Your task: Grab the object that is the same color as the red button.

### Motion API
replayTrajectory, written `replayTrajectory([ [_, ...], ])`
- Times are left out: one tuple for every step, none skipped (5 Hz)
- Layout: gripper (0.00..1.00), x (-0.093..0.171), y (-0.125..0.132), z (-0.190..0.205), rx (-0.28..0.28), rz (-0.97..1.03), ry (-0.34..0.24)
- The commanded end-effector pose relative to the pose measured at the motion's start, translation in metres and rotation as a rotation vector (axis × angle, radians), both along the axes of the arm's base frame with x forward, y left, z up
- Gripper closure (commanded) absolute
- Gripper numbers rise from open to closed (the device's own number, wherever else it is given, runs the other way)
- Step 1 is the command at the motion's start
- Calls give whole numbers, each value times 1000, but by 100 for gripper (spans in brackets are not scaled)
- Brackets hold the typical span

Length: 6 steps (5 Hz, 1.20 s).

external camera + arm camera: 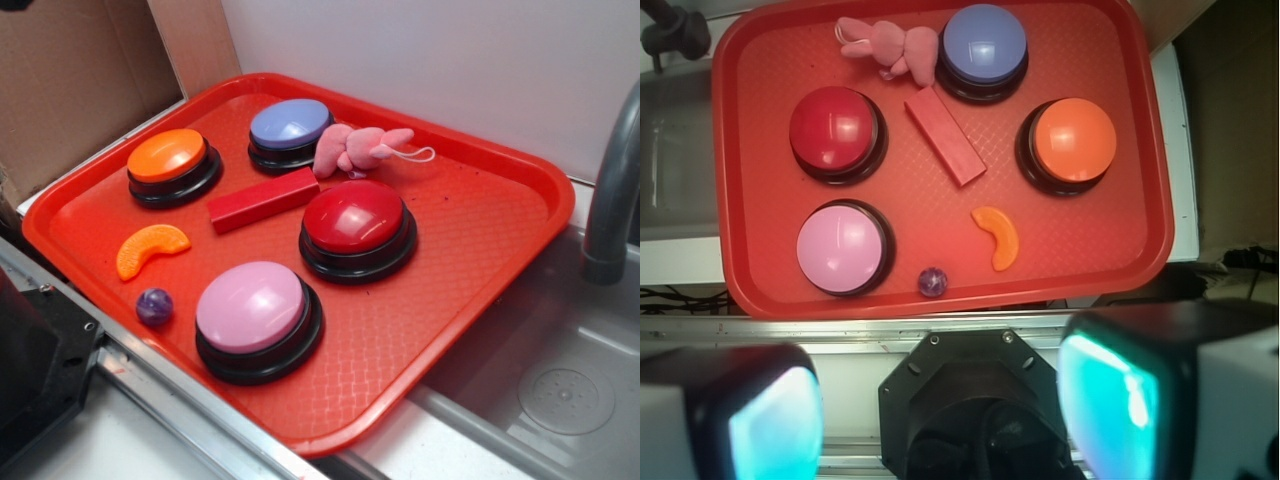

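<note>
The object, a long slim red block, lies flat on the red tray between the buttons. The red button, a glossy red dome on a black base, sits just beside one end of it. In the wrist view my gripper is open, high above the robot base and short of the tray's near edge, with nothing between its fingers. The gripper does not show in the exterior view.
On the tray are also an orange button, a lavender button, a pink button, a pink plush toy, an orange slice toy and a purple ball. A sink with a grey faucet lies right.
</note>
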State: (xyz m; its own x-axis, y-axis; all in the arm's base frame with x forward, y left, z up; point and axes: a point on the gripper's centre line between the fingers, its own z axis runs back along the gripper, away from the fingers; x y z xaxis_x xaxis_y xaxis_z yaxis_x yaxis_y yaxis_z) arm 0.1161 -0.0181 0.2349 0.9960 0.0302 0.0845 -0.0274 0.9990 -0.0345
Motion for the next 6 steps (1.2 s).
replayTrajectory([
  [0, 0, 0, 0, 0, 0, 0],
  [0, 20, 4, -18, 51, -102, -34],
  [0, 37, 7, -38, 65, -132, -78],
  [0, 62, 19, -73, 87, -162, -109],
  [0, 84, 32, -110, 132, -144, -97],
  [0, 106, 40, -146, 123, -176, -83],
])
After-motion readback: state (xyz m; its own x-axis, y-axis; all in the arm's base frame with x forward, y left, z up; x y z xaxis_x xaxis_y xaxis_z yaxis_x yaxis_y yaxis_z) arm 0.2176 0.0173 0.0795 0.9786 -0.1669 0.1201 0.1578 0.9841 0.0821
